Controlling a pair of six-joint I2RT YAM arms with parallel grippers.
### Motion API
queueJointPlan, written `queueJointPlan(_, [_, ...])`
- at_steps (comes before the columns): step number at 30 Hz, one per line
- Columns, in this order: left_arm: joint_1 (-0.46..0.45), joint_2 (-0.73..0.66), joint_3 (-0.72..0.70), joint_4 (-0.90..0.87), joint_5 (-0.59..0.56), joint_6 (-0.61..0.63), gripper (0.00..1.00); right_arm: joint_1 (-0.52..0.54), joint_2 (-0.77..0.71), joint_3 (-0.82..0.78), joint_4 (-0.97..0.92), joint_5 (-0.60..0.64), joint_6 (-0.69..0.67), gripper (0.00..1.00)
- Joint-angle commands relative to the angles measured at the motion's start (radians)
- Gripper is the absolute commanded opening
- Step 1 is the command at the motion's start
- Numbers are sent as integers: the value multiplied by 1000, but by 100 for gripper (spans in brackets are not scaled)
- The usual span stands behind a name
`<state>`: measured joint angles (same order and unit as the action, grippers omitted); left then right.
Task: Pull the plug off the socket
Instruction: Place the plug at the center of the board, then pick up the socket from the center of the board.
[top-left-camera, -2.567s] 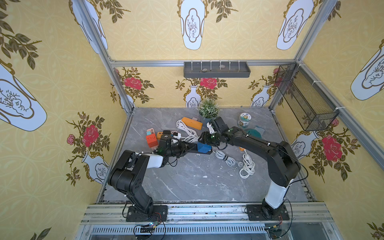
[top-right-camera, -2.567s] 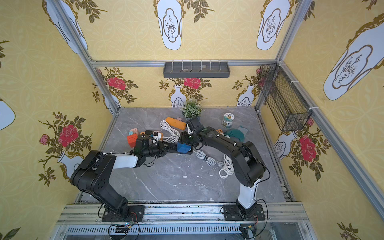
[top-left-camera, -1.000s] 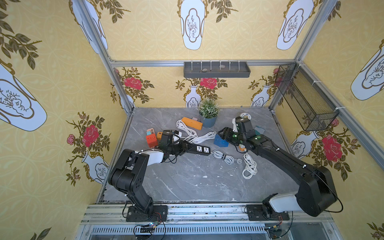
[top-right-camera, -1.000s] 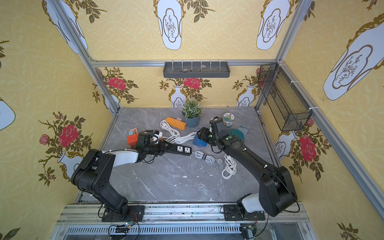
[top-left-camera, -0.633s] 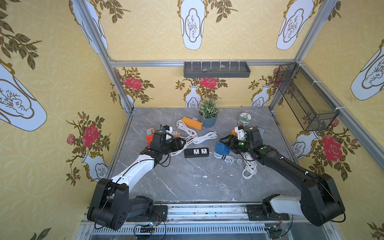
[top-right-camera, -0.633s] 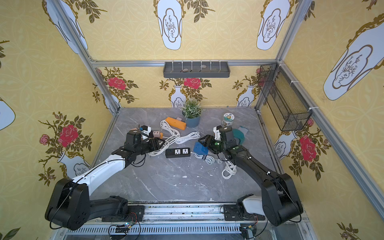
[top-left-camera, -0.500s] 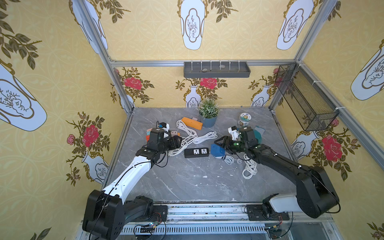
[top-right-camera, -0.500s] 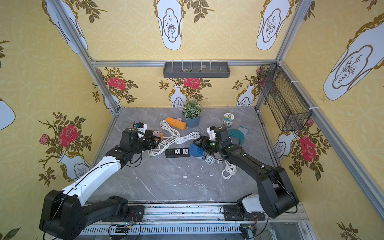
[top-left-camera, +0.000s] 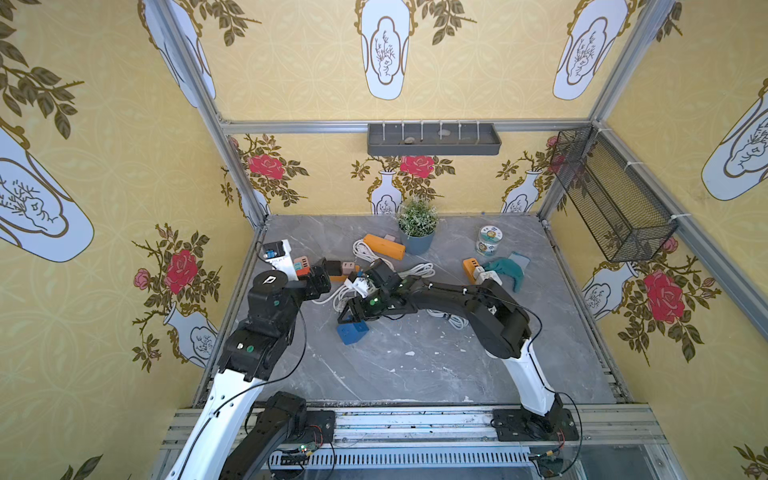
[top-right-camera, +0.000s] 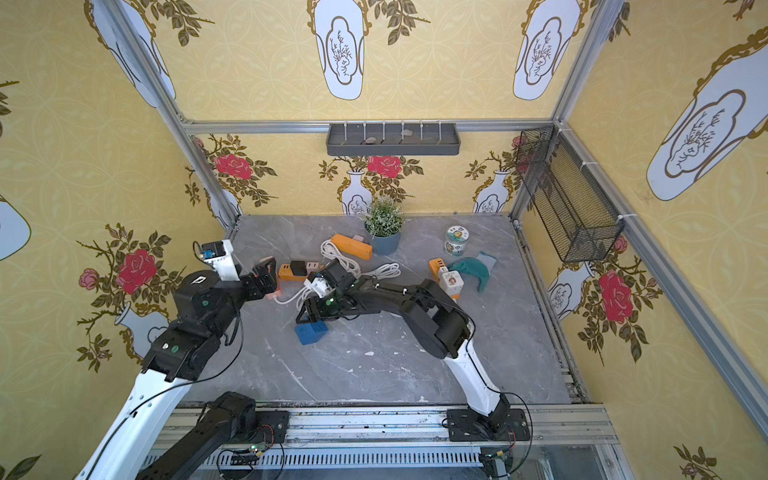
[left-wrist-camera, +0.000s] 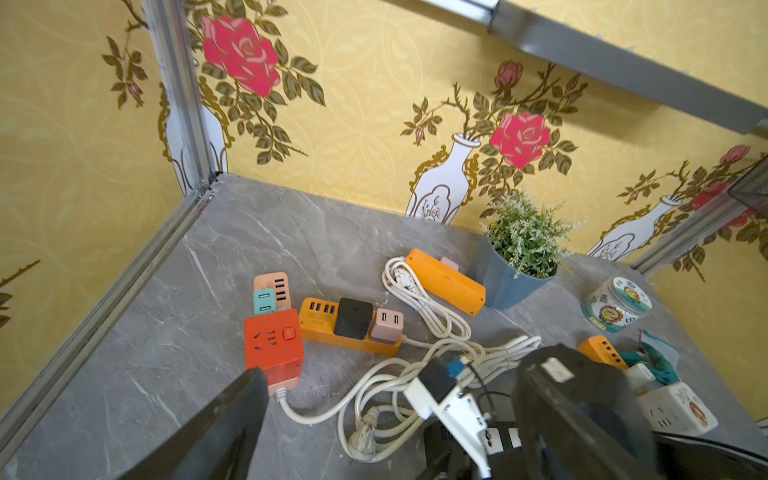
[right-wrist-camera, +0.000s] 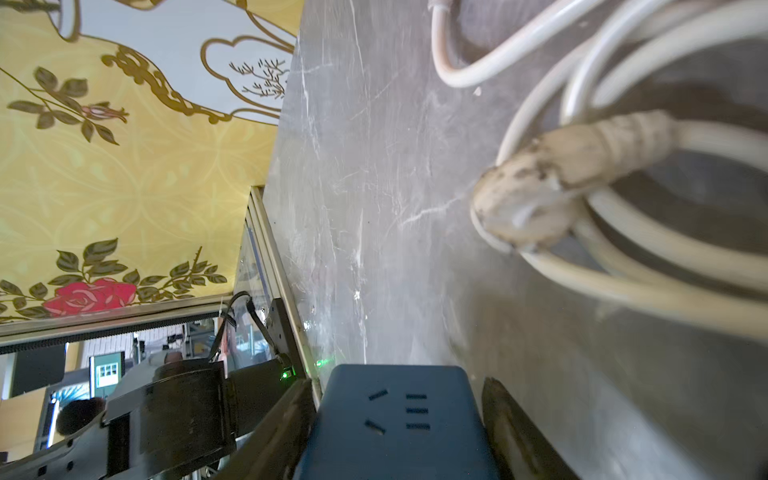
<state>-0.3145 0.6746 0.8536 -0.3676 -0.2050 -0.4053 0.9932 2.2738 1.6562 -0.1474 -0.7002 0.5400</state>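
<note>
Gripping the blue plug (top-left-camera: 352, 332) on two sides, the right claw (top-left-camera: 354, 321) stands partly closed around it, left of the counter's (top-left-camera: 415, 374) middle; whether the plug touches the surface is unclear. Coiled white cable (top-left-camera: 343, 296) lies just behind it, and the right arm covers most of the black power strip (left-wrist-camera: 505, 437) beside it. An orange strip (left-wrist-camera: 349, 328) and a red cube socket (left-wrist-camera: 272, 347) sit nearer the left edge. Nearly a cube, the plug shows no clear long axis; its slotted face points back toward the right wrist, its sides askew to the counter's edges. The left claw (left-wrist-camera: 395, 365) hangs high, left of the cable, jaws spread wide, holding nothing.
</note>
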Motion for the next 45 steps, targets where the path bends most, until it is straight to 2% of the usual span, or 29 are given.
queueJointPlan(1, [0,-90,-52,12,-4,-43,96,16,95,140,-73,-35,-31,49])
queueJointPlan(7, [-2,-155,-88,64,45,-91,94,52,196,306,-152,12,-20,69])
queueJointPlan(11, [0,-140,-96,123,131,-145,94,55,130,263,-200,128,-39,86])
queueJointPlan(15, [0,-118,-135,241,237,-209,93,38,-70,80,-193,291,-73,98])
queueJointPlan(18, [0,-73,-168,349,311,-274,93,32,-279,-85,-188,420,-104,99])
queueJointPlan(22, [-10,51,-202,503,474,-465,92,5,-588,-371,-145,569,-94,99])
queueJointPlan(24, [-41,139,-231,626,549,-553,91,-52,-771,-552,-103,613,-60,99])
queueJointPlan(26, [-107,225,-247,712,557,-606,91,-143,-941,-707,-71,633,-11,99])
queueJointPlan(29, [-254,351,-239,819,488,-656,91,-344,-1165,-878,-51,599,22,98])
queueJointPlan(32, [-364,483,-191,860,450,-663,91,-526,-1281,-974,-46,565,-29,98])
queueJointPlan(34, [-403,560,-159,867,454,-697,90,-661,-1282,-1004,-50,507,-46,98])
queueJointPlan(38, [-431,690,-119,921,458,-768,90,-954,-1150,-954,-98,261,-64,98])
queueJointPlan(40, [-431,738,-104,952,461,-780,89,-984,-1106,-914,-125,253,-118,98])
queueJointPlan(45, [-425,820,-67,998,462,-771,89,-985,-1014,-833,-173,347,-225,98])
